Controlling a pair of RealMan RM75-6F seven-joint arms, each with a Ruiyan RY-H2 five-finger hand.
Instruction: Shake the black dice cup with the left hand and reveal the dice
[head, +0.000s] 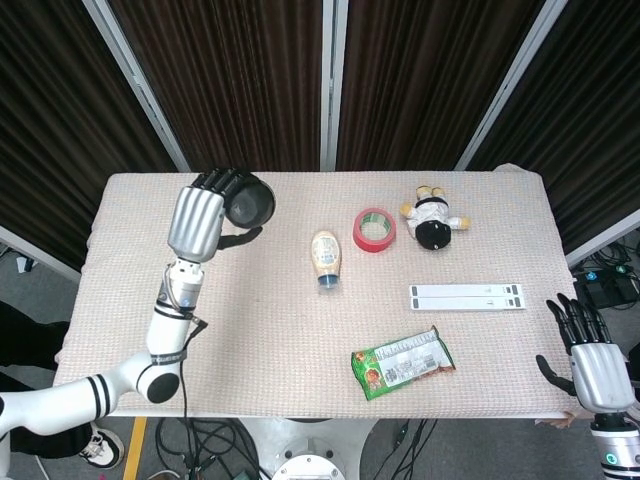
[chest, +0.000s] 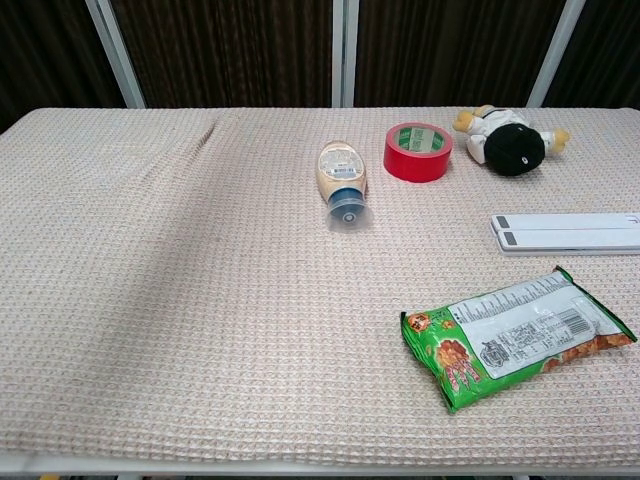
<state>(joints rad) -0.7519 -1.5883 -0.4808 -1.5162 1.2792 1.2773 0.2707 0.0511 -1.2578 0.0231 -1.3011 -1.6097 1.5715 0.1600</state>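
Observation:
In the head view my left hand (head: 200, 215) is raised high over the far left of the table and grips the black dice cup (head: 248, 204), whose round dark body faces the camera. No dice show on the cloth in either view. The chest view shows neither the left hand nor the cup. My right hand (head: 590, 355) hangs off the table's near right corner with its fingers spread and nothing in it.
On the beige cloth (chest: 180, 300) lie a squeeze bottle (chest: 340, 180), a red tape roll (chest: 417, 152), a plush toy (chest: 508, 142), a white flat bar (chest: 565, 232) and a green snack bag (chest: 515, 335).

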